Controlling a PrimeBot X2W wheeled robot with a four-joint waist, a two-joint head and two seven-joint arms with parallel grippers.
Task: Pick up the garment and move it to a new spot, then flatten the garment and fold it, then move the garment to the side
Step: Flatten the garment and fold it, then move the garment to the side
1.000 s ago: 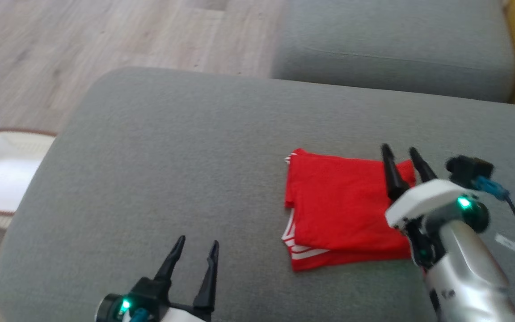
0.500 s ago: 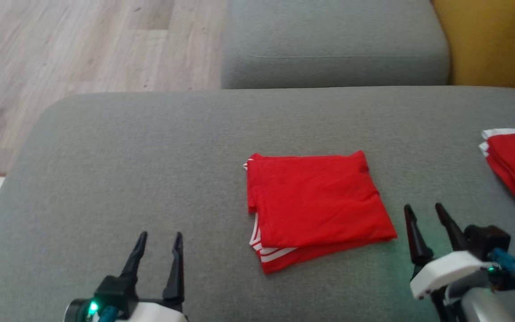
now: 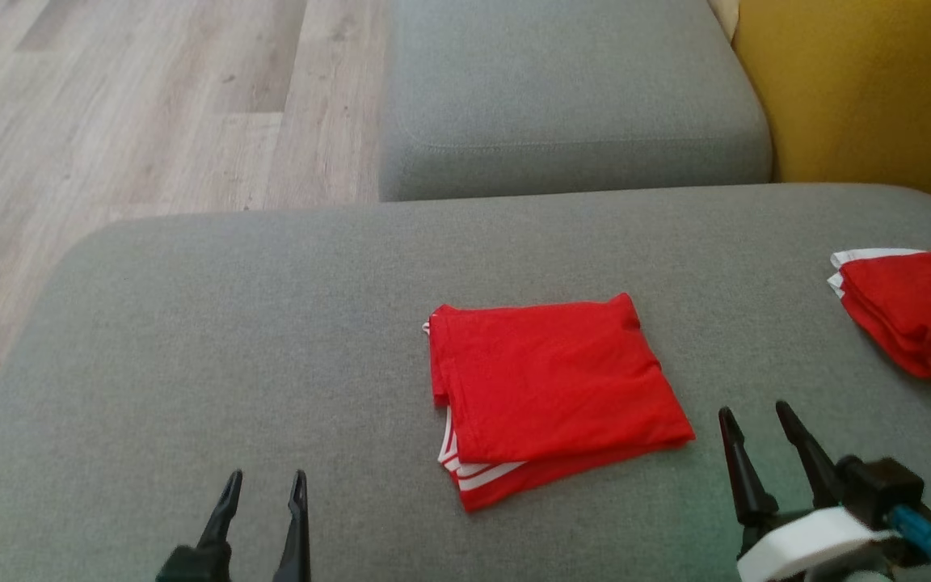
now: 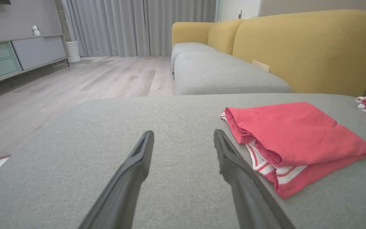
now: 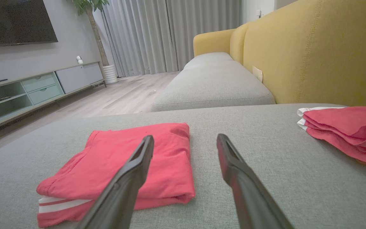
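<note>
1. At the far left, the wooden floor [image 3: 110, 121] runs along the big grey cushion [image 3: 231, 323]. In the right wrist view a low cabinet [image 5: 40, 86] stands against the wall across that floor.
2. The left gripper [image 3: 265, 481] sits at the lower left of the head view. Its two dark fingers stand apart with nothing between them. It points across bare cushion, left of the garment and clear of it.
3. The folded red garment [image 3: 550, 388] lies flat near the middle of the cushion, between the two grippers. It is folded into a rough rectangle, and the top layer is plain red. White-striped edges stick out from under it at the near left corner.
4. The right gripper [image 3: 754, 412] sits at the lower right of the head view. Its fingers are also spread, and it holds nothing. It is just right of the garment's near right corner, with a strip of grey cushion showing between them.
5. A second red garment [image 3: 910, 311] lies at the right edge of the cushion. It is folded too, with white edges showing on its left side, and is well apart from the first one.
6. Behind the cushion there is a grey seat [image 3: 570, 89]. To its right rises a yellow backrest [image 3: 861, 89].
</note>
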